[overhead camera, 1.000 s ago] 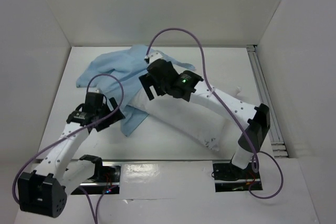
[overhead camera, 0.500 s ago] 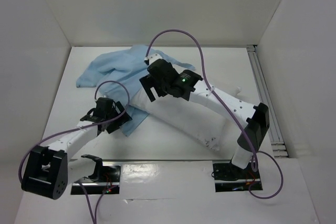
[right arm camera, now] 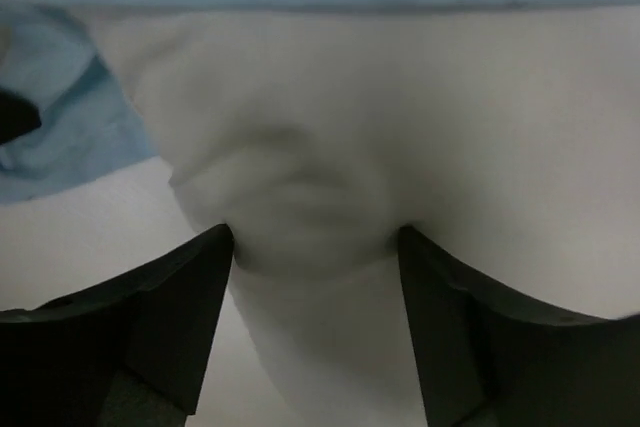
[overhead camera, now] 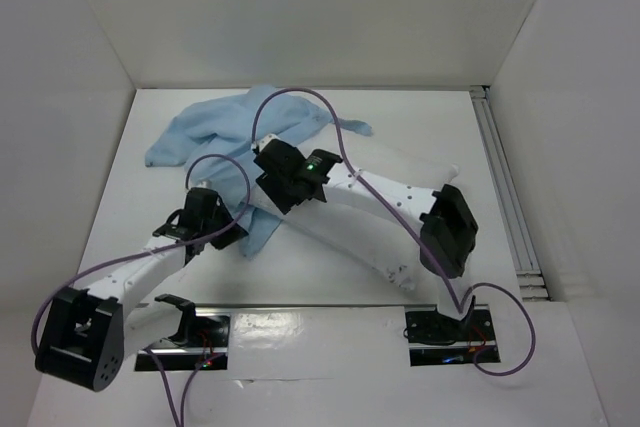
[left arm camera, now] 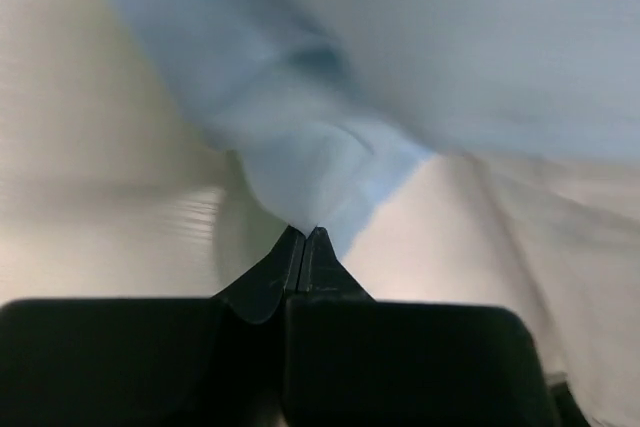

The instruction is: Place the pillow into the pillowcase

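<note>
The light blue pillowcase [overhead camera: 210, 127] lies crumpled at the back left of the table, one corner trailing toward the front. My left gripper [overhead camera: 228, 230] is shut on that corner; in the left wrist view the fingertips [left arm camera: 305, 234] meet with blue cloth [left arm camera: 320, 147] pinched between them. The white pillow [overhead camera: 345, 232] lies diagonally across the middle, its left end against the pillowcase. My right gripper [overhead camera: 275, 192] is down on that end. In the right wrist view its jaws [right arm camera: 315, 237] stand wide, and the pillow's end [right arm camera: 330, 147] bulges between the fingertips, which touch it.
White walls close off the table at the left, back and right. A metal rail [overhead camera: 500, 182] runs along the right edge. Purple cables [overhead camera: 300, 97] loop above both arms. The arm bases [overhead camera: 440, 332] sit at the near edge.
My left gripper dropped to the pillowcase's front corner and shut on it. The right arm swung left and down, bringing its wide jaws onto the pillow's left end.
</note>
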